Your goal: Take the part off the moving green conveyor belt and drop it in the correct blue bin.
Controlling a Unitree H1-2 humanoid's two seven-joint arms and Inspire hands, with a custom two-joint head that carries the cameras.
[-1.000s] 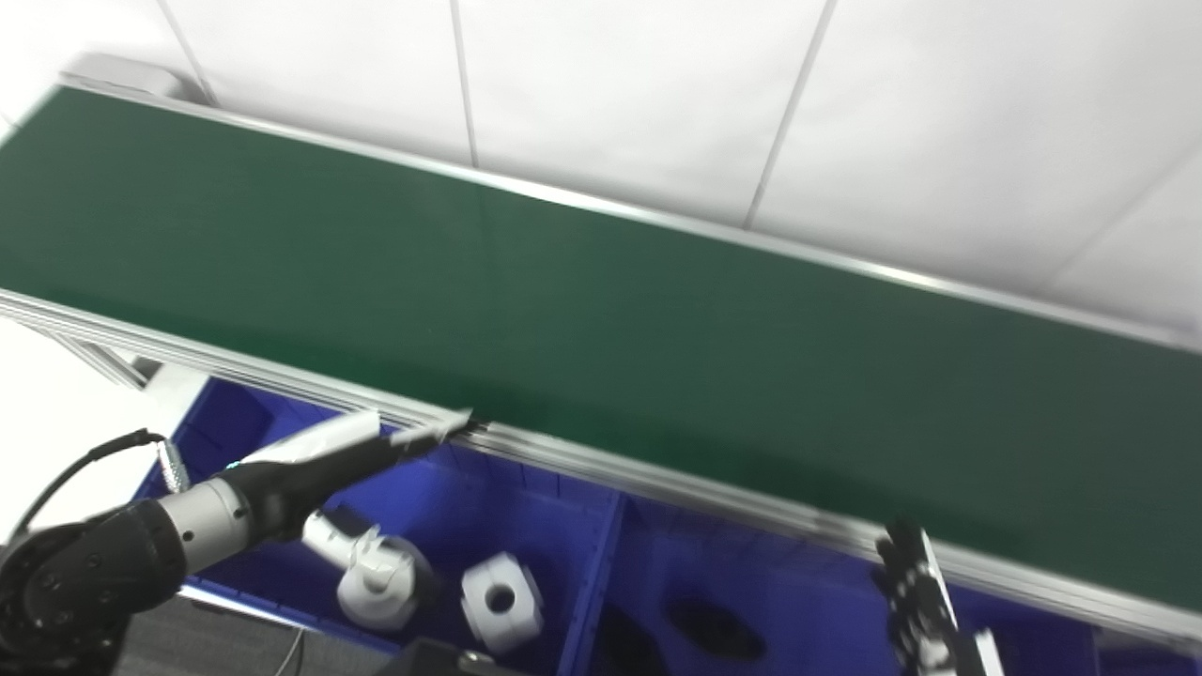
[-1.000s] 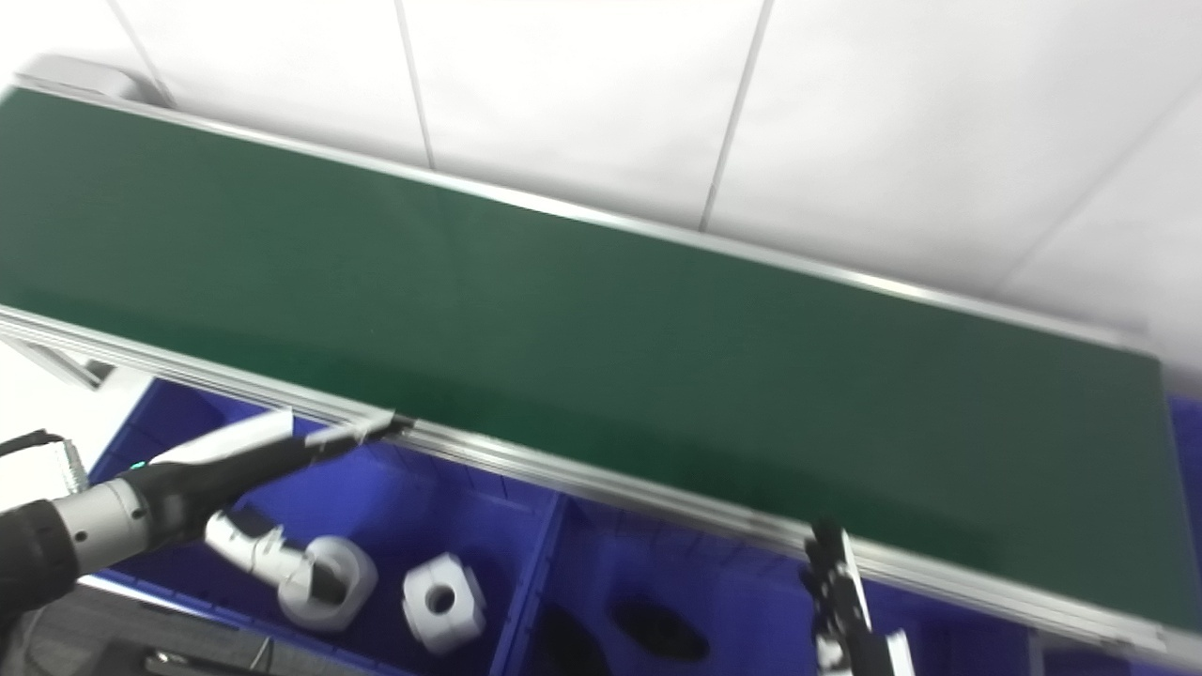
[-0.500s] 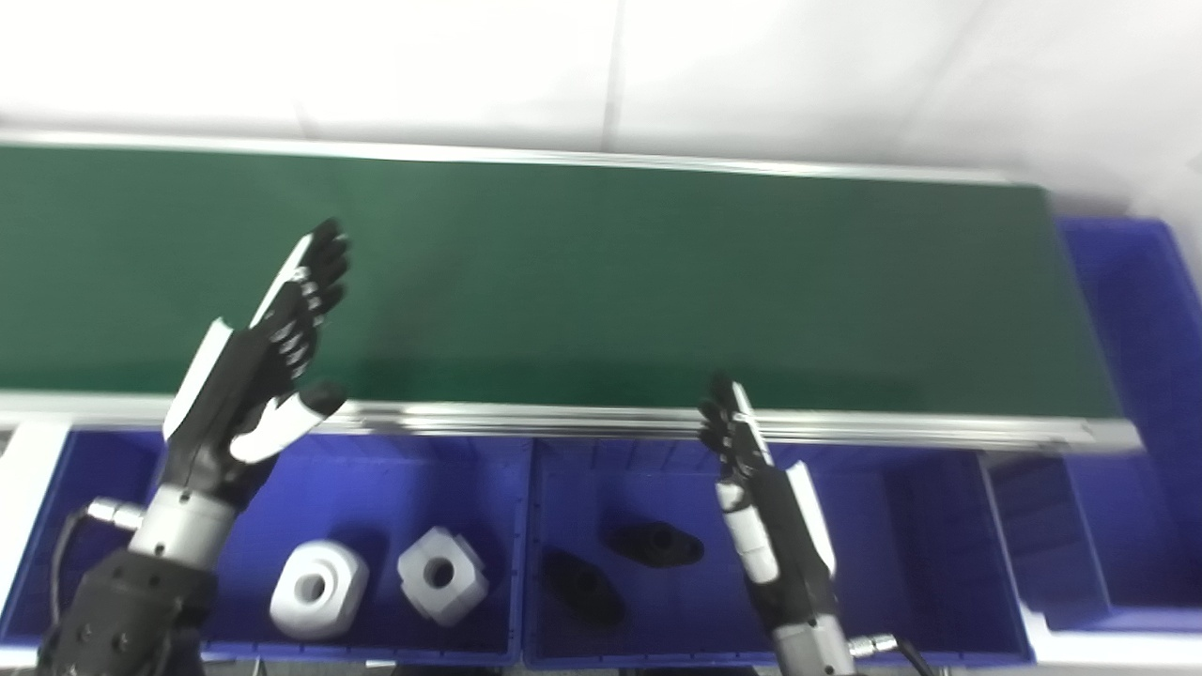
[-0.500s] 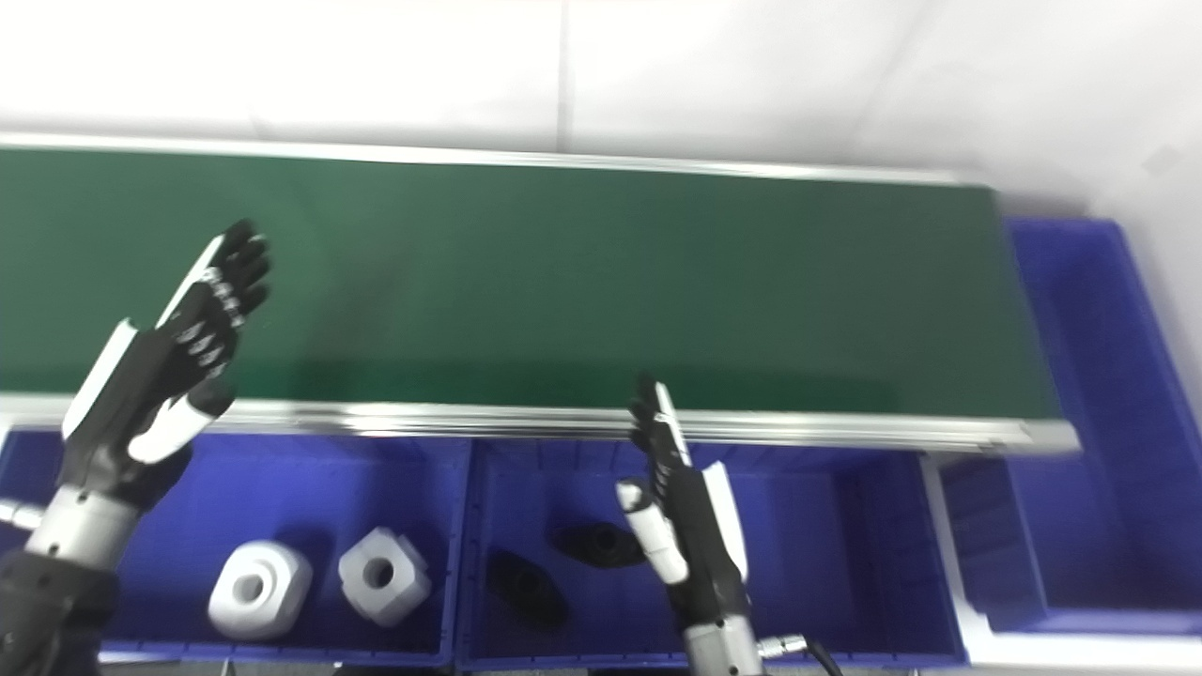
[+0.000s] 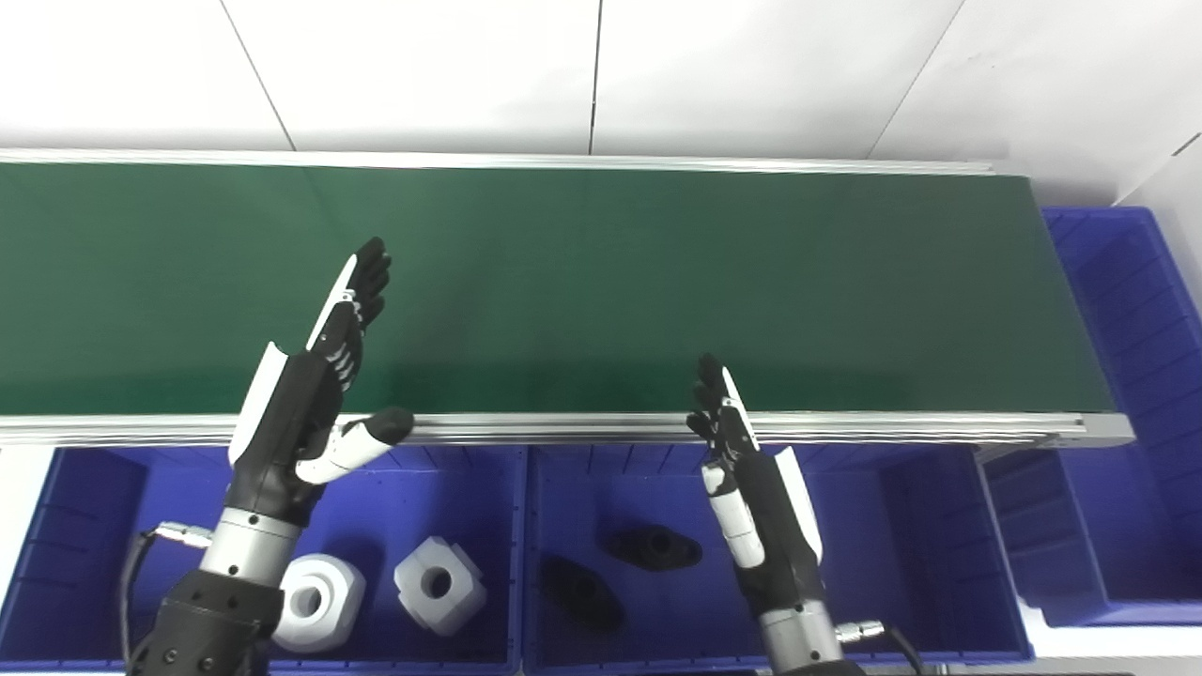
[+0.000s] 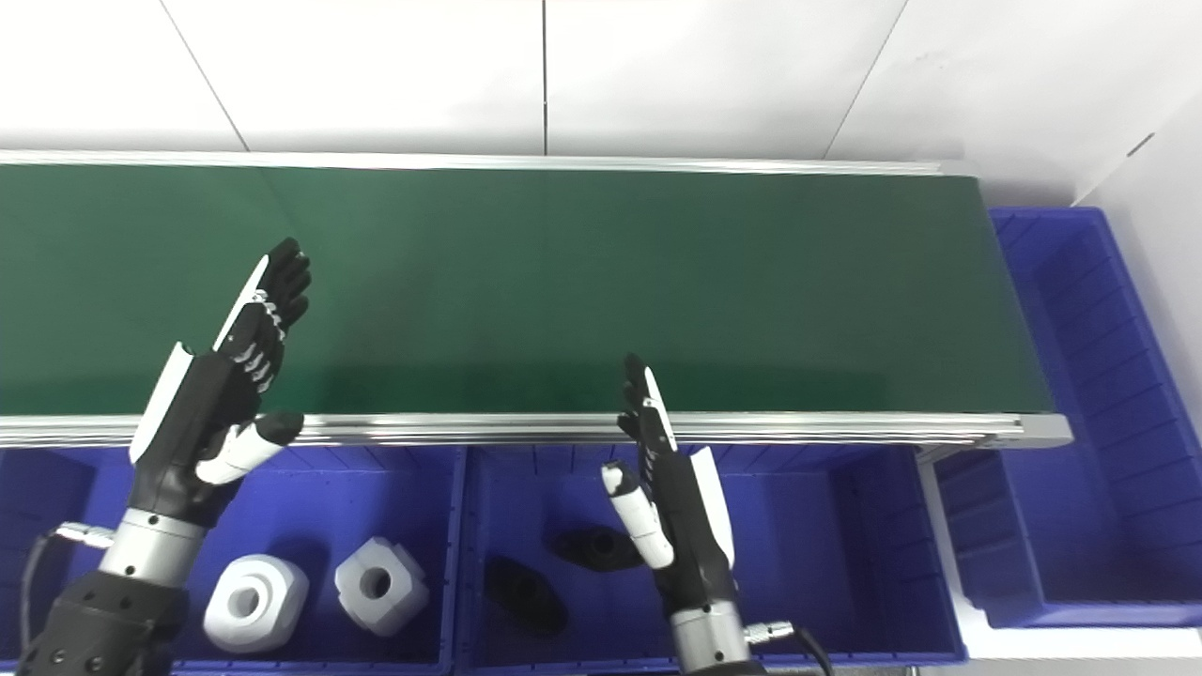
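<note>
Your green conveyor belt (image 5: pixel 601 282): no part visible on it. Blue plastic bins (image 5: pixel 451 469): two white blocks (image 5: pixel 439 584), two black parts (image 5: pixel 654 546). Left hand (image 5: pixel 305 404), right hand (image 5: pixel 756 498): fingers spread, holding nothing.

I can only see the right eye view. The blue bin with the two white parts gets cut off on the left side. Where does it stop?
Observer: In the left eye view the blue bin shows its left wall, with white floor just past it.
Operator: Is another part hiding in that end?
Observer: I see none there. The bin holds only the round white part and the blocky white part.
Operator: Is a part coming along the belt over there?
Observer: No. The extra strip of green belt at the left edge carries no part.
</note>
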